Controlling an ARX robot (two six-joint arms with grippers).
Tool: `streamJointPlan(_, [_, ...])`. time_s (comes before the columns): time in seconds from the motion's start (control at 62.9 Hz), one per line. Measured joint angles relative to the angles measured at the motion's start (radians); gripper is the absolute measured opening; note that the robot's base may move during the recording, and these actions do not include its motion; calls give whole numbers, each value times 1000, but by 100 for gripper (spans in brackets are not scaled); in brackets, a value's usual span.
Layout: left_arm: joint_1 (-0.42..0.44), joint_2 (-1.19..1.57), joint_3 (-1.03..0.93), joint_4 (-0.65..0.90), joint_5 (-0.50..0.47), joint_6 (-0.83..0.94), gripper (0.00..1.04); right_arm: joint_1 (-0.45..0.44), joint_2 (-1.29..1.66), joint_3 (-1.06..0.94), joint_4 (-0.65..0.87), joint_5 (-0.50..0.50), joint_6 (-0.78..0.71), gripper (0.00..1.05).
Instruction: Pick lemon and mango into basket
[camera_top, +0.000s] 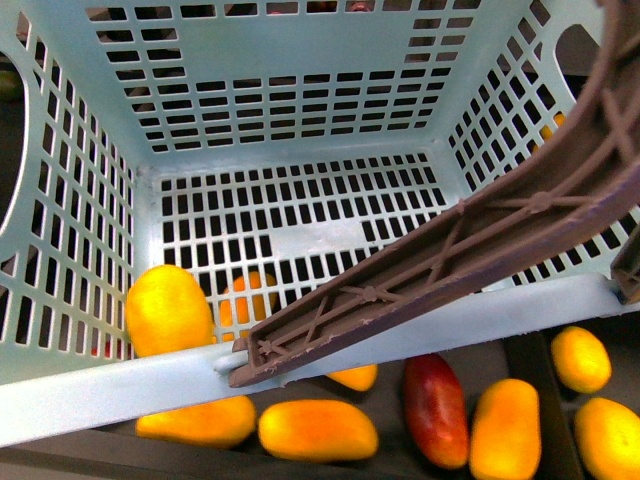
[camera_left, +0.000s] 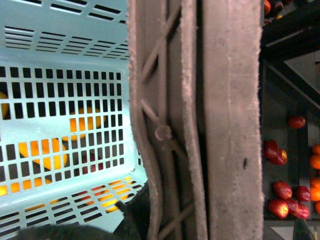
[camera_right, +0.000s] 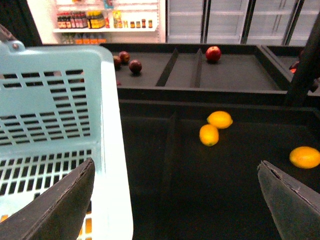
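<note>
The right pincer (camera_right: 175, 200) gapes wide, empty, beside the basket (camera_right: 60, 90); whether the left pincer (camera_left: 217, 220) grips, I cannot tell.

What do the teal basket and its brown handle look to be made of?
The basket looks like moulded plastic, light teal with a soft sheen: thin slotted walls, light glare on its rim. The handle is probably plastic too, brown and matte, with moulded cross-ribs and slightly rough edges.
</note>
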Motion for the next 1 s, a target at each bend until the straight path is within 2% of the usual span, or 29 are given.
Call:
streamJointPlan(0.254, [0, 0, 1, 0, 21, -2, 14, 0, -1, -1, 0, 1, 0, 96])
streamJointPlan(0.778, [16, -1, 1, 0, -11, 6, 14, 1, 1, 0, -3, 2, 0, 96])
streamJointPlan(0.842, [14, 0, 1, 0, -7, 9, 14, 37, 45, 89, -251, 198, 84, 96])
streamJointPlan(0.906, [12, 0, 1, 0, 0, 6, 14, 18, 122, 192, -497, 362, 169, 96])
streamJointPlan(0.953, [6, -1, 1, 0, 4, 6, 14, -18, 174, 217, -571, 364, 181, 96])
streamJointPlan(1.001, [3, 0, 1, 0, 10, 7, 14, -69, 228, 214, -550, 326, 163, 96])
